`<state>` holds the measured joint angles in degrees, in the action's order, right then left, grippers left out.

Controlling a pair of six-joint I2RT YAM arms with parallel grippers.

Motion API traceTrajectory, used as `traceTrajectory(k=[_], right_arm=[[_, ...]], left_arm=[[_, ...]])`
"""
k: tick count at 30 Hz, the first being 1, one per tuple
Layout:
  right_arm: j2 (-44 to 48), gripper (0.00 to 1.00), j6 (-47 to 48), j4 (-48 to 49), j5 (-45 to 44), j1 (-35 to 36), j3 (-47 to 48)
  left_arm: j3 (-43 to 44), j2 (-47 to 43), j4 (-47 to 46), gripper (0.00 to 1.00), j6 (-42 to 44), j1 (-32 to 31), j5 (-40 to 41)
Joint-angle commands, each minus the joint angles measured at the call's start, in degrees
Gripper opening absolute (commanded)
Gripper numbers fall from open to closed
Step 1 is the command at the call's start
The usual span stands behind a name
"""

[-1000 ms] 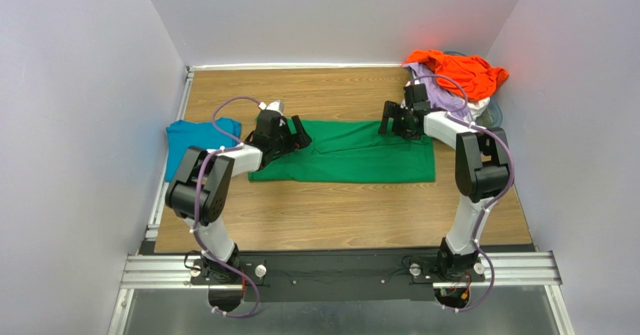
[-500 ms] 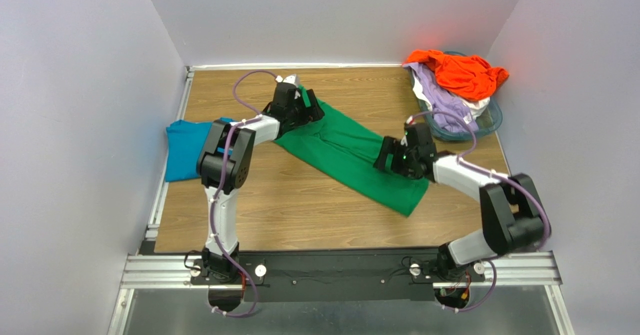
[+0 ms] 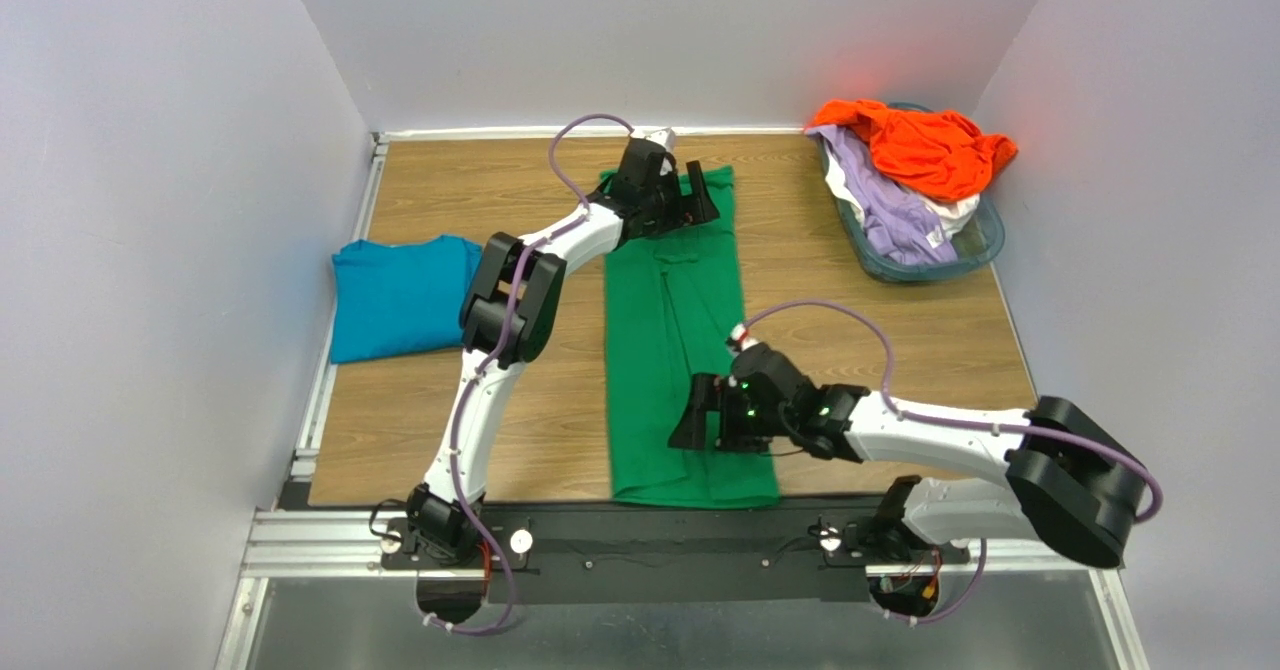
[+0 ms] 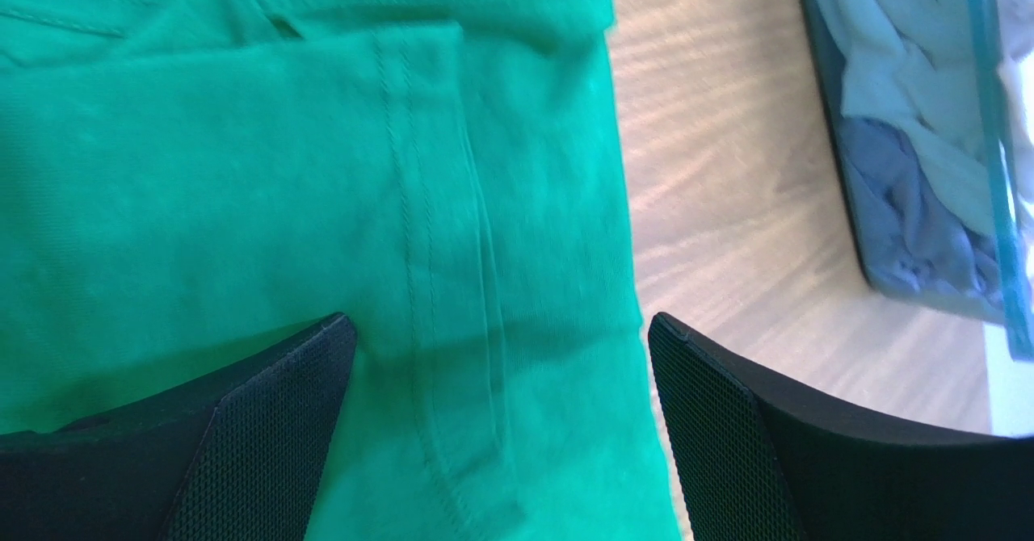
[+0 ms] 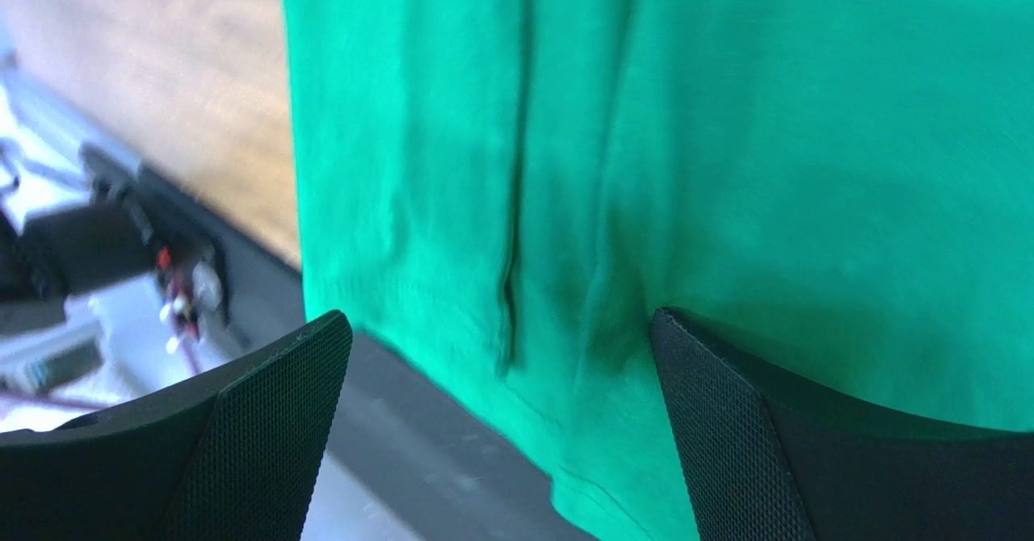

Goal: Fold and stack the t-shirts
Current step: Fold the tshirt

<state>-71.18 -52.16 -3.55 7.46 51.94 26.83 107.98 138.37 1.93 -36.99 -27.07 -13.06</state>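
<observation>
Pale grey walls close in a wood-grain table (image 3: pixel 451 205), and down its middle the bright green t-shirt (image 3: pixel 661 333) lies flat as a long, narrow strip running from the far side to the near edge. The left gripper (image 3: pixel 691 195) sits over the far end of that strip. In its wrist view the fingers (image 4: pixel 279 408) stand spread wide to either side with nothing pinched between them, and the green cloth fills the gap, a double-stitched seam (image 4: pixel 419 202) running down it. Whether the tips press on the fabric cannot be told. The right gripper (image 3: pixel 693 415) sits over the near end, its fingers (image 5: pixel 753 420) likewise parted and gripping nothing. The shirt's hem shows in the gap between them, creased into soft lengthwise folds, and reaches onto the dark base plate (image 5: pixel 401 444) at the table's front. Both pairs of fingers are black, with a fine mesh texture on their inner faces. The cloth is matte and smooth. A teal-blue t-shirt (image 3: pixel 398 295) lies folded into a rough square by the left wall, well apart from the green one. In the far right corner a clear bluish plastic basket (image 3: pixel 977 243) holds a crumpled heap with an orange t-shirt (image 3: pixel 917 145) on top and a lavender one (image 3: pixel 887 198) draped over the rim. A white one (image 3: pixel 947 208) shows beneath.
</observation>
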Motion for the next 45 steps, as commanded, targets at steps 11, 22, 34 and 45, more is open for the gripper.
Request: traceTrajectory(k=[11,22,34,45], right_arm=[[-14.44,1.00,-5.06,-5.67,-5.35,11.69,7.80],[1.29,1.00,-1.62,-9.81,-9.13,11.60,10.26],[18.00,1.00,-5.32,-10.95,-18.88,11.60,7.89],[27.66,1.00,-5.93,-11.56,-33.56,11.43,3.32]], left_arm=[[6.43,4.98,9.30,0.98,-1.50,0.88,3.38],[14.79,8.94,14.59,0.98,-6.07,5.18,7.87],[24.03,4.20,11.60,0.98,0.95,5.27,1.11],[-19.55,-34.32,10.03,0.98,5.18,2.55,0.30]])
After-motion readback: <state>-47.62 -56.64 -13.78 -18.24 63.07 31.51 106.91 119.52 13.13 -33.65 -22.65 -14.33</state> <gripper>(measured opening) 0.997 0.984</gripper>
